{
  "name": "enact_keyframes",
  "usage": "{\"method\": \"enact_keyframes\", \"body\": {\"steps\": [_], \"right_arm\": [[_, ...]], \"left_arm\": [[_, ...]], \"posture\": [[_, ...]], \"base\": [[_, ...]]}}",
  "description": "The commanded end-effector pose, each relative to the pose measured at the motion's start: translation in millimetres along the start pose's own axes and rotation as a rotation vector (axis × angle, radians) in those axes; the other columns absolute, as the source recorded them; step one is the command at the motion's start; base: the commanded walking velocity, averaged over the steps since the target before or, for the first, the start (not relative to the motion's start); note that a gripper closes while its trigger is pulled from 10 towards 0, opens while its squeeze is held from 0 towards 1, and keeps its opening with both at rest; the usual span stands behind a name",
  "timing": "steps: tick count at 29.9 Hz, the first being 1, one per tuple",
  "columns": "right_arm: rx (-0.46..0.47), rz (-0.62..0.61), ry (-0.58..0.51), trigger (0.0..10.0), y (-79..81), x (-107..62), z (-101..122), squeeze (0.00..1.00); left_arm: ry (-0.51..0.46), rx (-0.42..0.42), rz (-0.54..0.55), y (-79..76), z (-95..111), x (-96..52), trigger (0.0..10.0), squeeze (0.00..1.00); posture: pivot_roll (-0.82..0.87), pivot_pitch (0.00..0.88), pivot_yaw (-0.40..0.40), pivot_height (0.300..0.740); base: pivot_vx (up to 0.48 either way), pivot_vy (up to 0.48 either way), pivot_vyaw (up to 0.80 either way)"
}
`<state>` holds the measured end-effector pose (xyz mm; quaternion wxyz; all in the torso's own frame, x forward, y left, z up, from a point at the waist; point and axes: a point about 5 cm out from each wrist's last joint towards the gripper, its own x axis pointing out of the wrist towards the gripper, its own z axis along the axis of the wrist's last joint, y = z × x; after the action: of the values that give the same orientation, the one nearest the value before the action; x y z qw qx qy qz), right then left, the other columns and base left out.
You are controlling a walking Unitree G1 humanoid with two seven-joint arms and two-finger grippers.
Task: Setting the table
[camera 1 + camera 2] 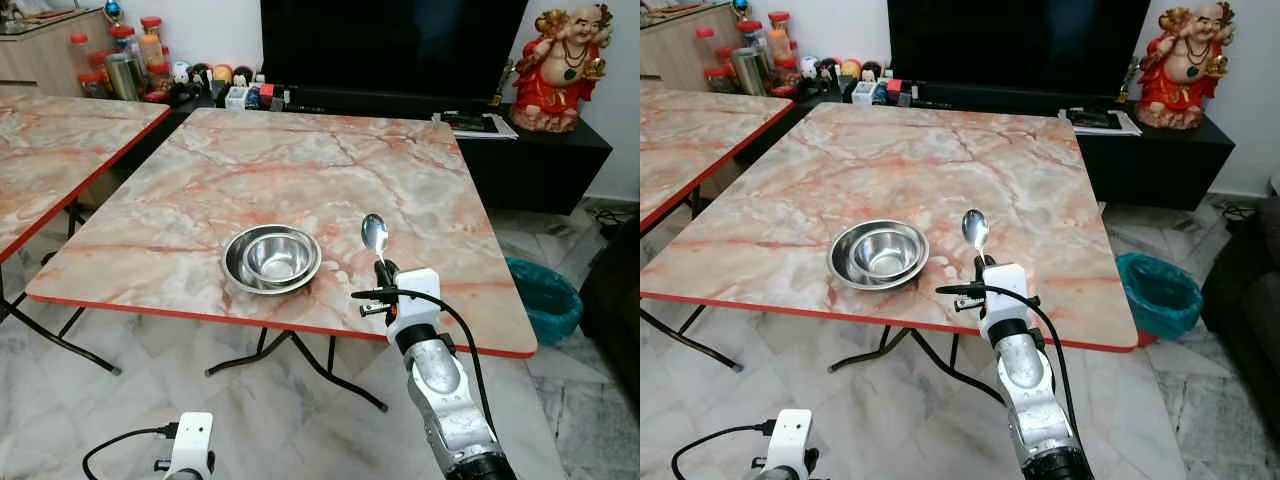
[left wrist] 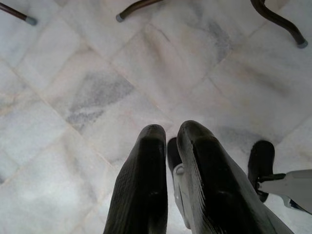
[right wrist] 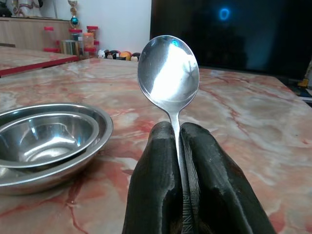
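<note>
Pinched between the two black fingers of the right gripper, a metal spoon stood with its bowl up and its handle held fast between them. In the right wrist view the handle ran down the narrow seam between the fingers, and the spoon's bowl caught a bright glare. The gripper hovered over the near right part of the marble-patterned table, close to its red-edged front rim, at the end of the silver right arm with a black cable looping along it.

Just to the left of the spoon, two steel bowls sat on the table, the smaller nested inside the larger, apart from the gripper.

Lower down, the left gripper hung over the pale marble floor in front of the table, its fingers drawn together with nothing between them. Dark table legs curved across the tiles beyond it.

A second table of the same pattern stood to the left. Behind both, a large dark television rested on a low black cabinet, with jars and small ornaments at its left end and a red-and-gold figurine at its right. A teal bin sat on the floor by the table's right side.
</note>
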<state>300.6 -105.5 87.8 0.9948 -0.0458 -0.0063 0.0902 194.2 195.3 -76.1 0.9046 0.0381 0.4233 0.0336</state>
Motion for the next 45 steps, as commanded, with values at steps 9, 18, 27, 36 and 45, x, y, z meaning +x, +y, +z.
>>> {"method": "enact_keyframes", "body": {"steps": [9,18,27,36,45], "right_arm": [[-0.006,0.010,-0.006,10.0,0.7,2.5,3.7,0.00],[-0.003,0.016,-0.006,10.0,2.0,3.1,4.3,0.00],[-0.014,0.010,0.019,10.0,1.9,2.1,2.2,0.00],[-0.003,-0.019,0.147,10.0,1.7,1.2,-7.2,0.00],[0.140,-0.143,0.303,10.0,-9.0,-10.6,-22.0,0.00]], "left_arm": [[0.002,0.002,0.005,1.1,-0.9,-0.2,10.0,0.00],[-0.003,0.006,0.003,0.4,0.5,0.0,10.0,0.00],[-0.005,0.001,-0.006,-1.9,-0.1,-0.1,10.0,0.00],[0.009,-0.005,-0.010,-6.7,-6.0,-1.4,10.0,0.00],[0.030,0.023,-0.032,-12.5,-13.0,-3.0,10.0,0.00]], "posture": [[-0.01,0.000,-0.038,0.736],[-0.01,0.000,-0.038,0.736],[-0.01,0.000,-0.044,0.736],[-0.03,0.000,-0.051,0.736],[-0.07,0.000,-0.033,0.736]], "base": [[0.291,0.000,0.00],[0.292,0.000,0.00],[0.155,0.000,0.00],[0.000,0.000,0.00],[0.000,0.000,0.00]]}}
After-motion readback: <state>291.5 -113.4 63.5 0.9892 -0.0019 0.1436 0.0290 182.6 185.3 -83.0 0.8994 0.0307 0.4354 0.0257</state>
